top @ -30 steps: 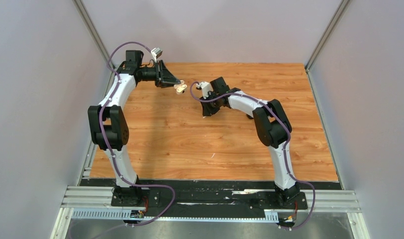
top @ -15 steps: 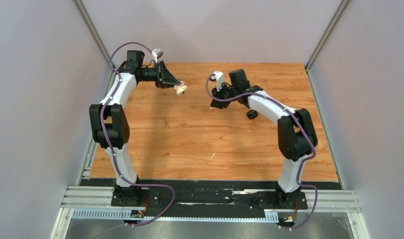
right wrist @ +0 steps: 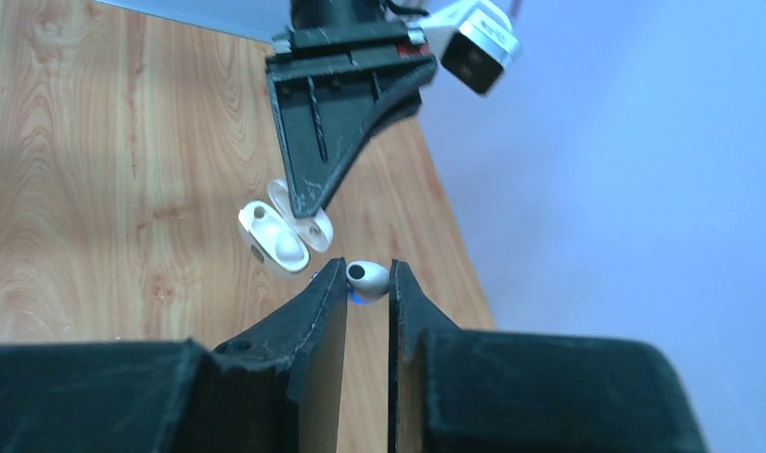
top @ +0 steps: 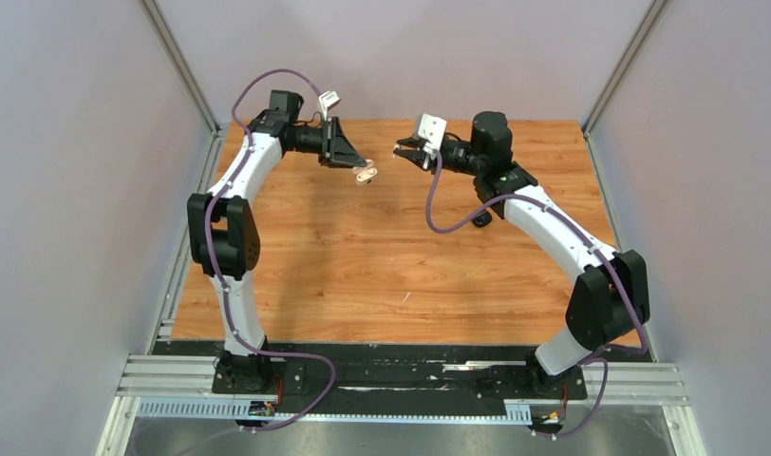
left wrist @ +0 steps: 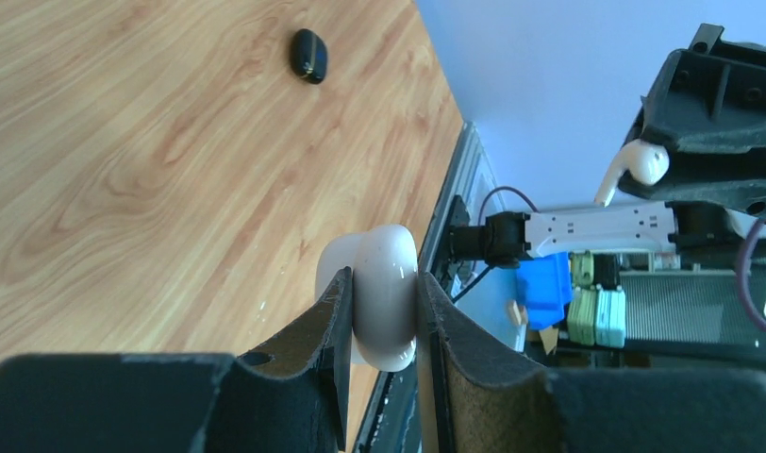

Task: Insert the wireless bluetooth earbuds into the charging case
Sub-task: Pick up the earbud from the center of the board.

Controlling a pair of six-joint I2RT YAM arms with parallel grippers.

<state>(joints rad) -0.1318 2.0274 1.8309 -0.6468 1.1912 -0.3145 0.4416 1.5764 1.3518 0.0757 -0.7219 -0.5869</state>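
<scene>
right claw [right wrist: 368, 281], clenched on tiny white plastic earbud [right wrist: 370, 275], was raised to open white case [right wrist: 280, 241] grasped by left claw [left wrist: 381, 280]; insertion pending.

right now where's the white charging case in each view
Top external: white charging case upper centre-left, in the left claw.
Left wrist: case bottom centre, clamped in that same claw.
Right wrist: case centre-left, looks open, beyond the white earbud in the right claw.
Shared landmark: wooden table, seen in all three.
</scene>
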